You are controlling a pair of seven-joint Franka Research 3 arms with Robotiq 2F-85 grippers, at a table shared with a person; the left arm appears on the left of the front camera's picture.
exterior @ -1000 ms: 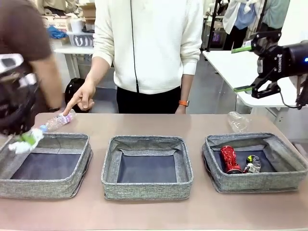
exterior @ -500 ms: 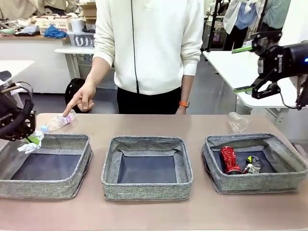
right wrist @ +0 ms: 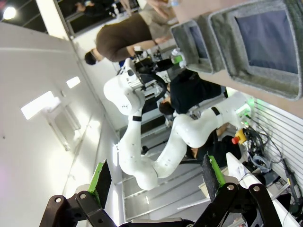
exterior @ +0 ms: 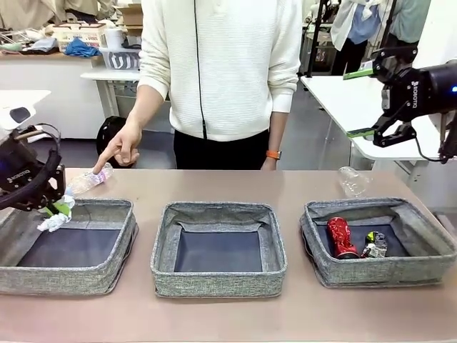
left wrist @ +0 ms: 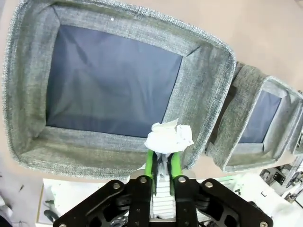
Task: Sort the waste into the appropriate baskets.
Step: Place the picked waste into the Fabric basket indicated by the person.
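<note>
My left gripper (exterior: 57,212) is shut on a white paper wad (exterior: 55,222) above the far-left rim of the left basket (exterior: 107,279). In the left wrist view the wad (left wrist: 169,138) sits at the tips of my gripper (left wrist: 162,158), over that basket's wall (left wrist: 28,156). The middle basket (exterior: 214,282) holds nothing. In the right basket (exterior: 378,271) lie a red can (exterior: 340,236) and a silver-black can (exterior: 374,244). My right gripper (exterior: 365,102) hangs open high above the right basket, and shows in its own view (right wrist: 156,175) holding nothing.
A person stands at the far side, one hand (exterior: 123,146) pointing down at a clear bottle (exterior: 87,180) behind the left basket. Another clear bottle (exterior: 353,180) lies behind the right basket. Bare table runs along the front edge.
My left gripper has carried the paper wad to the right and slightly down, onto the left basket's rim. The right arm and the person's hand have not moved.
</note>
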